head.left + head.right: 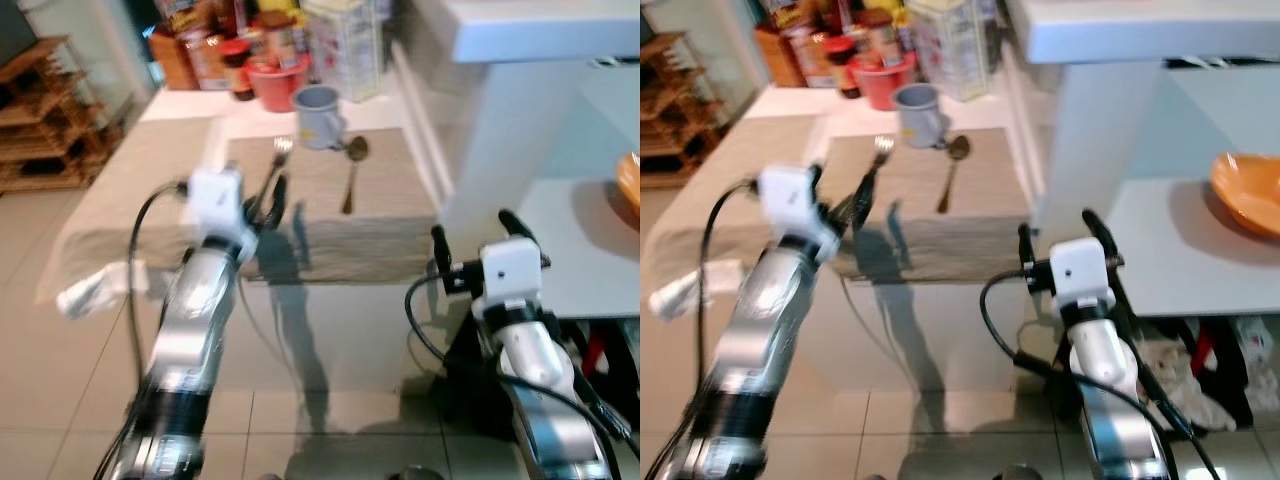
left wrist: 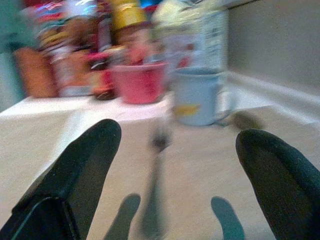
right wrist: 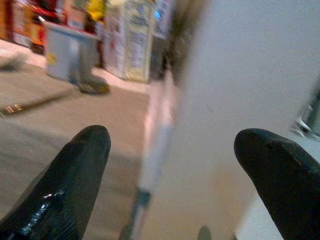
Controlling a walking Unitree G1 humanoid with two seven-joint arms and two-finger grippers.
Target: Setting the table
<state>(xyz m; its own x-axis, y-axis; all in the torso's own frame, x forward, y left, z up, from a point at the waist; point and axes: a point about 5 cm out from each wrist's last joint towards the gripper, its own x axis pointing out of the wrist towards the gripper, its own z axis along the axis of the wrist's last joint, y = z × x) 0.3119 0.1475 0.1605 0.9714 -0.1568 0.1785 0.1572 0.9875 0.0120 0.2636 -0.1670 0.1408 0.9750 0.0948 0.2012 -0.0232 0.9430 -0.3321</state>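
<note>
Beige cloth covers the surface (image 1: 150,190), where one fork (image 1: 276,165), one spoon (image 1: 352,172) and one blue mug (image 1: 318,115) lie on one mat (image 1: 380,200). Your left hand (image 1: 268,200), spread wide, hovers over the fork; draw back, leaving it on the mat. Your right hand (image 1: 475,240), also wide, holds nothing.

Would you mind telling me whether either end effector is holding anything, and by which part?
Nothing is held: the left end effector is open before the fork, the right end effector open too.
</note>
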